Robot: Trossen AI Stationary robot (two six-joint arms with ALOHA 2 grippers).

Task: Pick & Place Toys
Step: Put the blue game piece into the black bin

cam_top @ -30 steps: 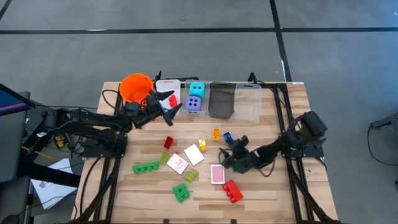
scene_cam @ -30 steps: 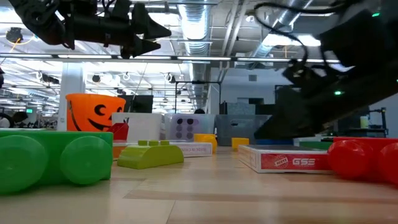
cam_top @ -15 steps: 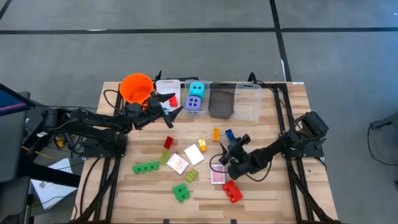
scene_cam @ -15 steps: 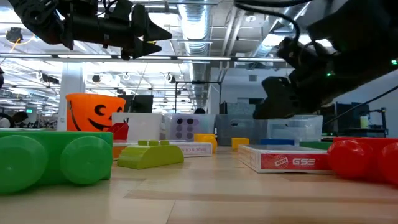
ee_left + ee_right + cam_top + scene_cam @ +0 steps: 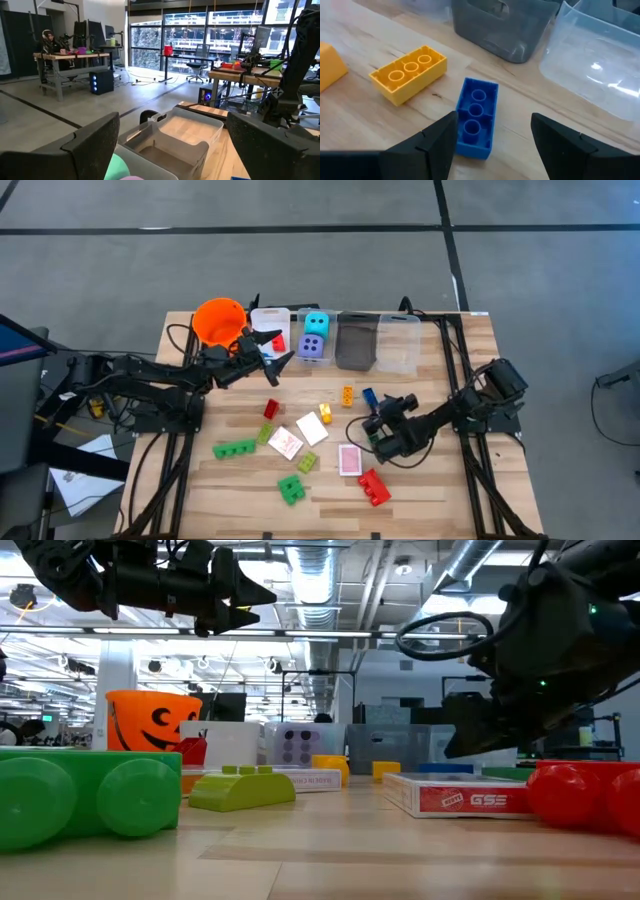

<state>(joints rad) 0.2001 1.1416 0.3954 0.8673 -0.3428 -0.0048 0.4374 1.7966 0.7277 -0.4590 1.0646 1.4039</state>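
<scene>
Left end effector (image 5: 283,345): raised above the bench, beside the row of bins; fingers (image 5: 92,145) spread wide, nothing between them.
Right end effector (image 5: 377,420): low over the bench, just beside the small blue plastic brick (image 5: 476,117); fingers (image 5: 436,140) parted to either side of the brick's near end, not closed on it, holding nothing.
Small blue plastic brick: flat on the wooden bench (image 5: 430,480), hollow underside up, near the dark grey bin (image 5: 355,345).
Yellow plastic brick (image 5: 409,74): lying just beside the blue one, apart from it.
Cyan dotted die (image 5: 316,323) and purple dotted die (image 5: 312,348): together inside a clear bin in the row at the far edge.
Small red piece (image 5: 278,341): in the white bin next to the orange pumpkin-face bucket (image 5: 219,321).
Clear empty-looking bin (image 5: 399,343): last in the row, next to the dark grey one.
Red plastic brick (image 5: 375,487): near the front edge, close to a pink-backed playing card (image 5: 349,459).
Long green plastic brick (image 5: 235,448): on the left part of the bench.
Square green plastic brick (image 5: 291,489): near the front edge.
Small red brick (image 5: 271,409): mid-bench, beyond two white cards (image 5: 298,435).
</scene>
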